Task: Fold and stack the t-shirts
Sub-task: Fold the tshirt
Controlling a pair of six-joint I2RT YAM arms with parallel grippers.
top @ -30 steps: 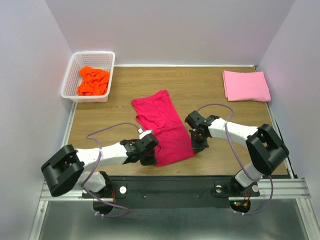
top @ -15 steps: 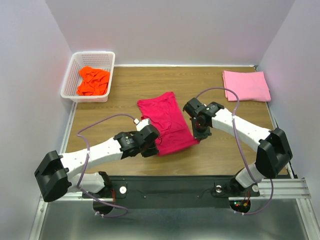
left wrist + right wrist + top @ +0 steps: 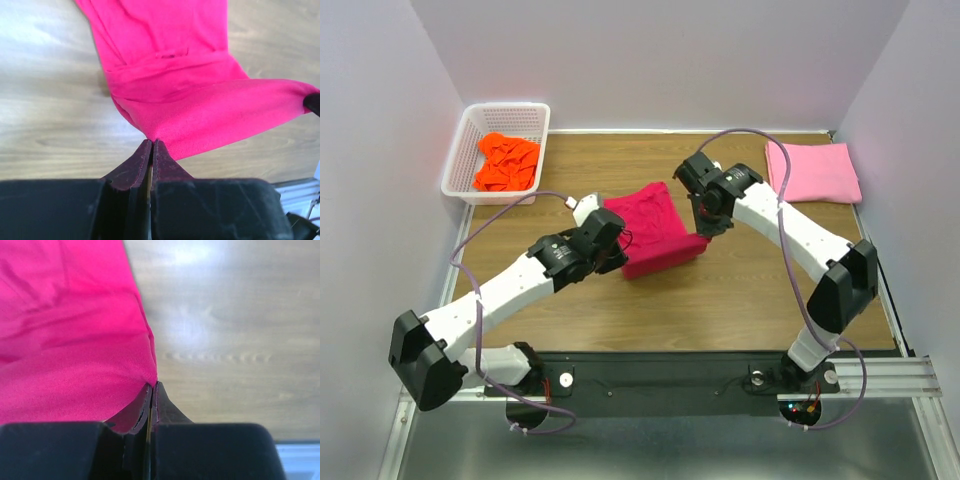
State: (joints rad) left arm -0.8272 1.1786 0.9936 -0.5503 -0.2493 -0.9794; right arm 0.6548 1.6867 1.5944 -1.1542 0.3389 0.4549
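Crimson-red soft cloth t-shirt (image 3: 650,215) is lying mid-table on the brown wooden tabletop (image 3: 750,295), its near hem lifting and doubling over the rest. The left gripper (image 3: 151,144) and the right gripper (image 3: 151,386) are each pinching a hem corner, jaws clamped on cloth. A half-fold appears to be happening; next, both corners likely need carrying evenly to the far edge, then releasing.

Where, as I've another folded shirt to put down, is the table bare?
Bare wood lies on the table between both arms and in front of the red shirt, and at the back between the basket and the pink shirt. The centre is crowded: left end effector and right end effector each pinch the red shirt.
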